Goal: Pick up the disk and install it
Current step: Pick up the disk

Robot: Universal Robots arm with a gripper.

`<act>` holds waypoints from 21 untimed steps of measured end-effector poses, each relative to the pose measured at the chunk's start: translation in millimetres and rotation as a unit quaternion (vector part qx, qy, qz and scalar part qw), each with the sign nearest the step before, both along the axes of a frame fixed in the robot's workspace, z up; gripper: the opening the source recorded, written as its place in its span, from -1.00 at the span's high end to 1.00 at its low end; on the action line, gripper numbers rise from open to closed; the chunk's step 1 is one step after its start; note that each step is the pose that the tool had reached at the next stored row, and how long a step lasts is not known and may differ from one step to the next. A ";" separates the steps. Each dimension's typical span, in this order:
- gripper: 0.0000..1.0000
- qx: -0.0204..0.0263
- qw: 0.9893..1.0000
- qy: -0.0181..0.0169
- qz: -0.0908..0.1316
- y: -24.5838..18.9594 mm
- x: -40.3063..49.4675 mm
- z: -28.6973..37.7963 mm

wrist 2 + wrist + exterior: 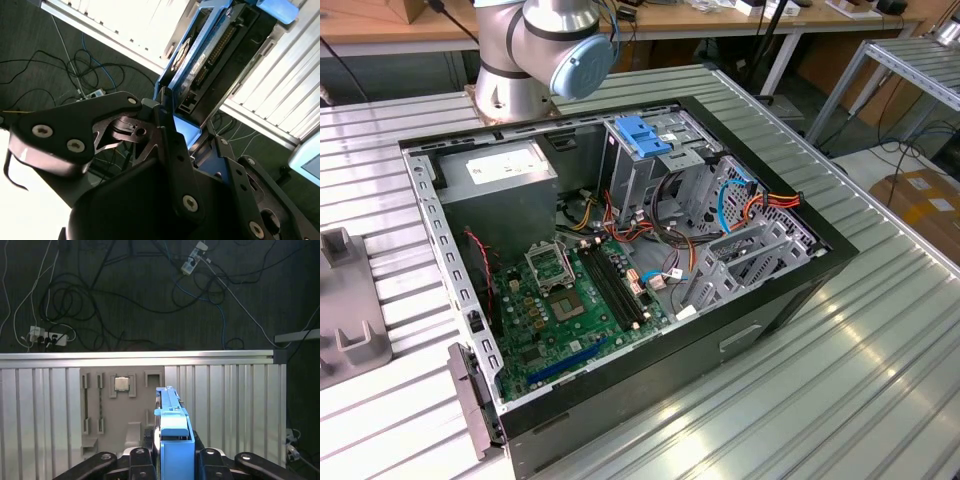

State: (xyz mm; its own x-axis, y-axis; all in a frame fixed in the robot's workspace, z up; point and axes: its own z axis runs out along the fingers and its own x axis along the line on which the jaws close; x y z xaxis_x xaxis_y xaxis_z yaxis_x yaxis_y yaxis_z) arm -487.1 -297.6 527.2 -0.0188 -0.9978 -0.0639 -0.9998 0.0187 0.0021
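- Over the slatted counter [235,405], the hand [172,457] is pinching the disk [172,425]. Its jaws are pressed onto the flat faces, and the blue carrier rail is turned edge-on in the first wrist view.
- Switch to the second wrist view and the disk [210,60] runs out well past the fingers [170,140], grey metal body and connector edge on show, with a lot of it beyond the grip.
- That overhang is the worry, to my eye. A knock on the free end could lever the disk in the jaws, tilting it or working it loose.
- A slip here would be costly. A grey holder plate [125,415] lies below, and past the counter's edge is the floor [150,290], strewn with cables.
- Over at the open computer case [650,390], loose orange and blue cables [750,205] hang right by the lower drive cage [745,260]. I judge they could snag the disk or get trapped behind it, and a tilted disk would likely jam its rails.
- Case contents now: motherboard [570,310], power supply [495,175], and a tall drive bay capped by a blue bracket [645,135]. The lower cage's slots look bare from this angle.
- The holder plate carries a processor chip [120,384] in a square recess; what sits in its long slots I cannot tell.
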 end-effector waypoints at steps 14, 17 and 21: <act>0.25 0.000 1.000 0.000 0.000 0.0 0.0 18.7; 0.25 0.000 1.000 0.000 0.000 0.0 0.0 21.8; 0.25 0.000 1.000 0.000 0.000 0.0 0.0 25.5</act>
State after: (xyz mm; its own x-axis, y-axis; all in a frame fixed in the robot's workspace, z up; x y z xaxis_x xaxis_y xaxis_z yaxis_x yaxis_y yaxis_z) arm -487.1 -297.6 552.7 -0.0188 -0.9978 -0.0639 -0.9998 0.0187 0.0021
